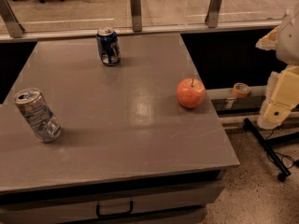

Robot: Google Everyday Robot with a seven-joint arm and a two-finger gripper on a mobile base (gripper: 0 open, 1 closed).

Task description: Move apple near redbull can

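Observation:
A round red-orange apple with a short dark stem sits on the grey table near its right edge. The redbull can, slim and silvery with pale blue-grey markings, stands tilted at the table's left side, far from the apple. My gripper is the cream-coloured arm part at the frame's right edge, off the table and to the right of the apple, touching nothing.
A darker blue can with white markings stands at the table's back. A glass railing with metal posts runs behind the table. A tape roll lies on a ledge to the right. A black wheeled stand is on the floor. The table has a drawer handle at its front.

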